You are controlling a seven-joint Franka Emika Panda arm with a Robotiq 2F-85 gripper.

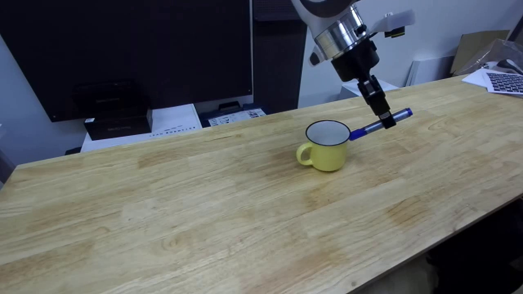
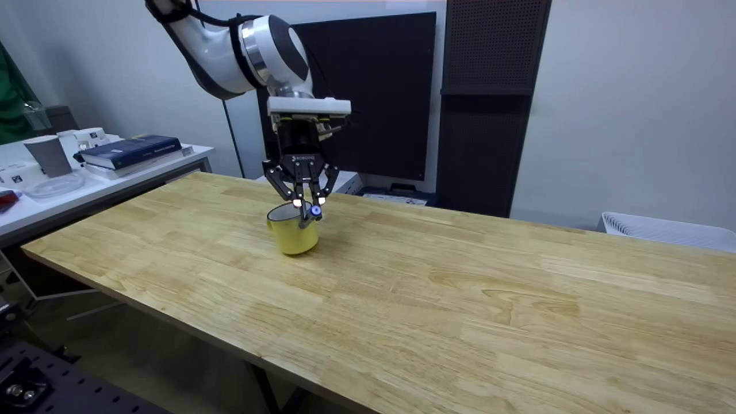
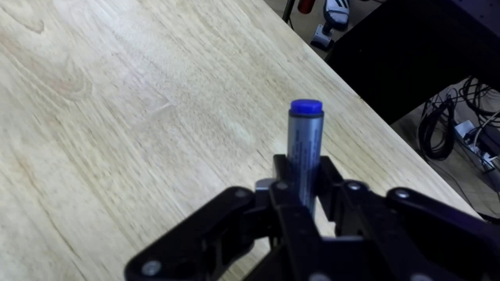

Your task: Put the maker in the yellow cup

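The maker, a slim silver-grey marker with a blue cap and blue end, [image 1: 402, 115] is held tilted. Its capped end points down towards the yellow cup. It shows nearly end-on in an exterior view [image 2: 315, 211] and upright in the wrist view [image 3: 306, 136]. My gripper [image 1: 387, 119] is shut on the marker's barrel; its fingers also show in an exterior view [image 2: 309, 202] and the wrist view [image 3: 302, 171]. The yellow cup [image 1: 327, 157] stands upright on the table, also in an exterior view [image 2: 294, 238]. The cap lies beside its rim; I cannot tell whether they touch. The wrist view does not show the cup.
The wooden table [image 1: 184, 204] bears the cup. A keyboard [image 1: 506, 83] lies at its far end. A side table with books [image 2: 129, 154] and a grey paper cup [image 2: 49, 156] stands beyond an edge. A dark panel [image 1: 122, 53] rises behind.
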